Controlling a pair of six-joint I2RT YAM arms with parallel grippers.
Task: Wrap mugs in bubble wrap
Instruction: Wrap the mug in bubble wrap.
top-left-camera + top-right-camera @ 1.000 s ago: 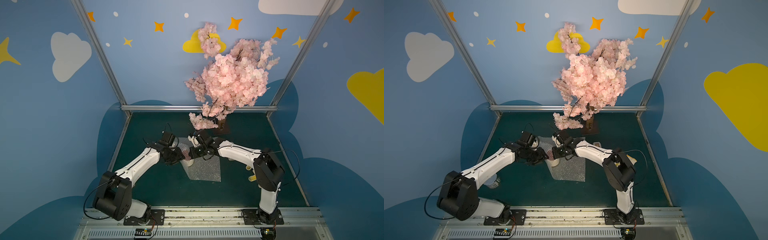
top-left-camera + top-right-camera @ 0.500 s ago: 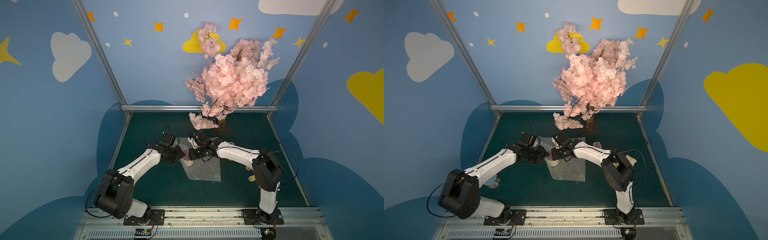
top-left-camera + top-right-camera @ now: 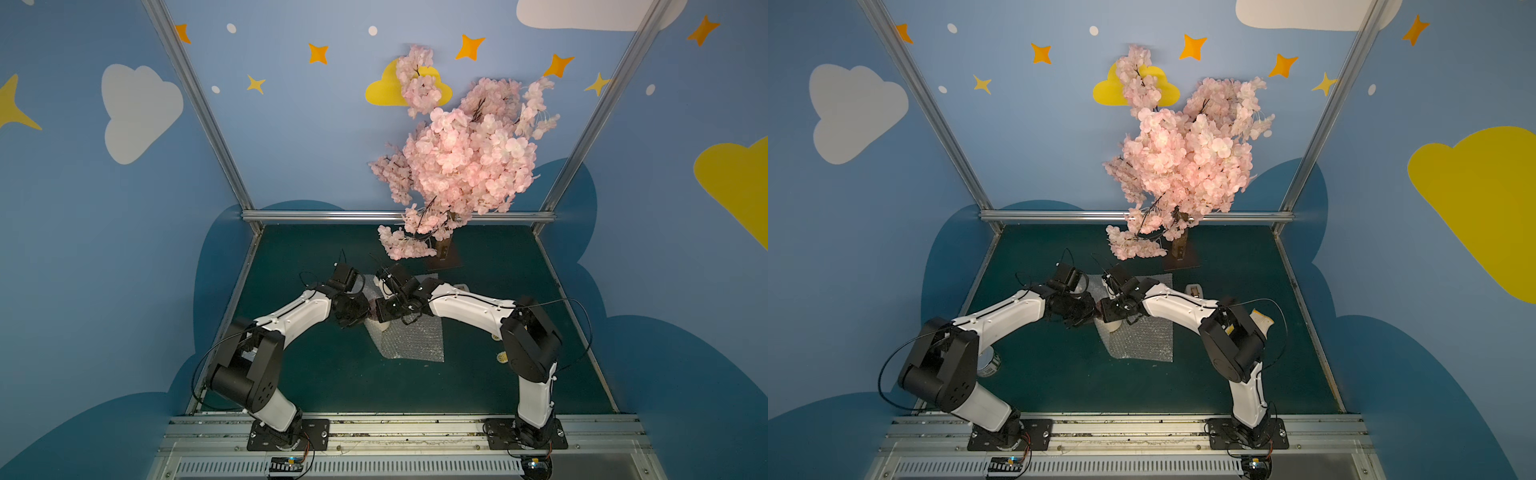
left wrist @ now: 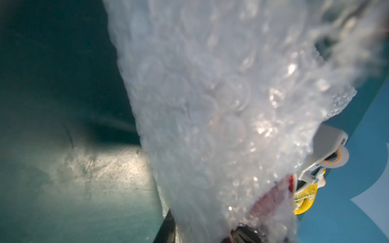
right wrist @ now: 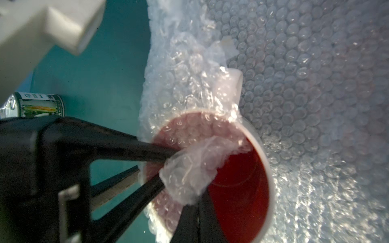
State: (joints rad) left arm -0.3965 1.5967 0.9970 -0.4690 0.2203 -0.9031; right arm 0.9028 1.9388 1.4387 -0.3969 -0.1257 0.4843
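While the left gripper (image 5: 166,168) closes on a wad of wrap (image 5: 315,84) at the mouth of the mug (image 5: 242,189), mid-bench (image 3: 332,374), I see the right gripper (image 5: 195,212) shut beside it (holding wrap or not, I cannot tell)

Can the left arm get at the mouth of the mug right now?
Probably yes. The left end effector is at the mug rim, its fingers closing on a wad of bubble wrap in the opening; only that wad and the right end effector close beside it crowd the way.

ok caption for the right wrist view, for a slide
The left gripper closes on a wad of bubble wrap at the red-lined mug's mouth.
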